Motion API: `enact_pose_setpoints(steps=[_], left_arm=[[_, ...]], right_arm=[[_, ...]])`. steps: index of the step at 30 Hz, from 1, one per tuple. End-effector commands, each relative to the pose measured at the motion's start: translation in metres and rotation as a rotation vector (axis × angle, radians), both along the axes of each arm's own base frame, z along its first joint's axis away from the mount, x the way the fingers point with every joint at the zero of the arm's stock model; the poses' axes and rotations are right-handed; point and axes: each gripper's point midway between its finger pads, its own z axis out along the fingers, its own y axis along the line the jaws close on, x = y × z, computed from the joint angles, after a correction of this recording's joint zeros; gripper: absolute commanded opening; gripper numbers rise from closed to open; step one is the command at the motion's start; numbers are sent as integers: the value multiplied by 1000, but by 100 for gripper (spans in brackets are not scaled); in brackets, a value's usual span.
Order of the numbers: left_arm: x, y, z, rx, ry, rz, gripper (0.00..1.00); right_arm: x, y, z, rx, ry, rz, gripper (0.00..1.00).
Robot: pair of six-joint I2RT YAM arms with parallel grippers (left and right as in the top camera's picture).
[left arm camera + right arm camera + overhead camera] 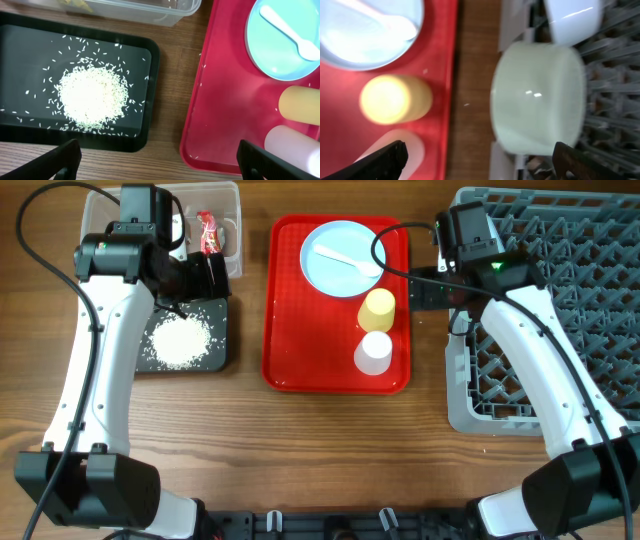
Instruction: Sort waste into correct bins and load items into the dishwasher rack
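My right gripper (477, 157) hangs wide apart and empty; the pale green bowl (537, 97) sits below-right of it in the dishwasher rack (615, 125). I judge loading is under way; next, swing left for the yellow cup (395, 98).

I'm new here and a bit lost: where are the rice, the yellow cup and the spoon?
rice (92, 97), left wrist view, middle of the heap
yellow cup (378, 307), overhead view, its top
spoon (343, 259), overhead view, mid-handle
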Motion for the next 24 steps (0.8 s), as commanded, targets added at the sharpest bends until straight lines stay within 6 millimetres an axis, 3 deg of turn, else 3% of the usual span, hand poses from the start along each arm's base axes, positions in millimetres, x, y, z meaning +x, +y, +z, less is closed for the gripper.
enact_pose_setpoints(steps=[1, 9, 16, 24], left_arm=[[0, 1, -6, -7, 18, 11, 100], [0, 1, -6, -7, 18, 11, 100], [0, 1, -6, -7, 18, 11, 100], [0, 1, -6, -7, 18, 11, 100]], right_arm=[[8, -26, -1, -163, -16, -62, 95], [19, -31, -50, -262, 100, -9, 96], [21, -62, -38, -451, 71, -97, 81], [22, -64, -38, -447, 69, -104, 34]])
